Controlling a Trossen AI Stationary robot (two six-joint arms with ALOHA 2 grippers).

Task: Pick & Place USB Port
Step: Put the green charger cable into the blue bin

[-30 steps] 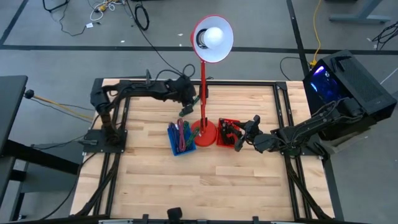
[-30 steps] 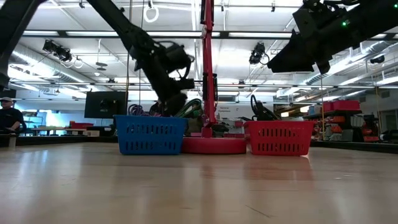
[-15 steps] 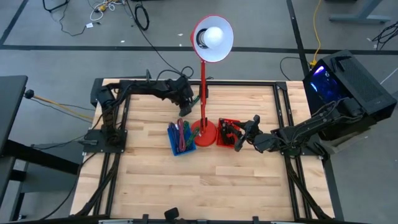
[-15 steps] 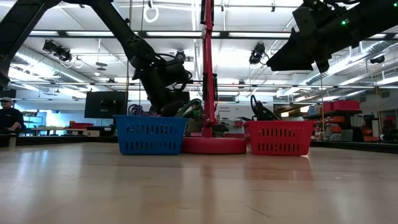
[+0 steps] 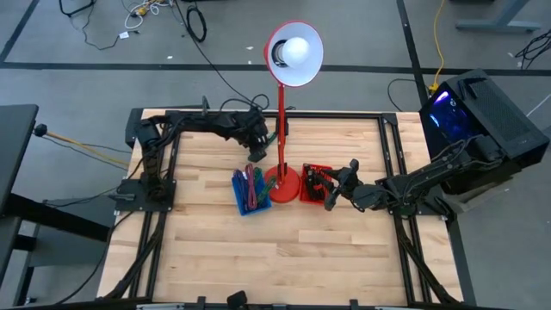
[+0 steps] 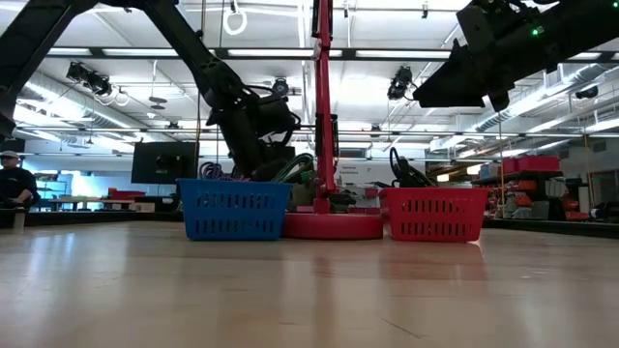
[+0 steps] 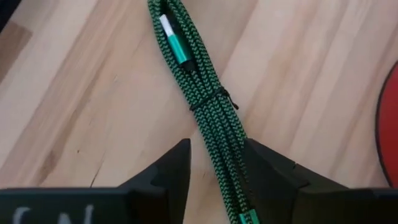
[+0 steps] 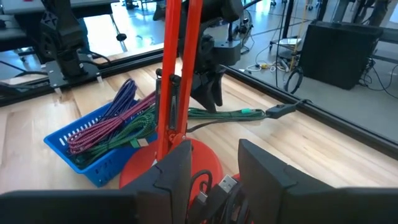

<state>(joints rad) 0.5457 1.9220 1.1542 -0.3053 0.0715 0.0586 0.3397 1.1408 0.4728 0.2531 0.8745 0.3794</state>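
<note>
A green braided USB cable bundle (image 7: 208, 106) lies on the wood just behind the blue basket (image 5: 248, 191), beside the red lamp's post. My left gripper (image 7: 216, 168) hangs low over it, open, one finger on each side of the bundle's middle; the right wrist view shows that gripper (image 8: 210, 93) above the cable (image 8: 230, 114). The blue basket (image 8: 93, 149) holds purple, red and green cables. My right gripper (image 8: 217, 162) waits part shut at the red basket (image 5: 314, 182), black cables and a USB plug below it. My left gripper straddles the green bundle just below its tie (image 7: 217, 134), slanting down from above, fingers across the cable. Whether a finger (image 7: 264, 171) touches the braid, I cannot tell. The bundle lies flat on the table.
The red desk lamp stands between the two baskets, its round base (image 5: 282, 182) against both and its post (image 6: 322, 106) close to my left gripper. Bare wood lies toward the table's near edge (image 5: 284, 258).
My left gripper has sunk toward the table behind the blue basket, and its wrist has rolled. My right arm has kept still.
</note>
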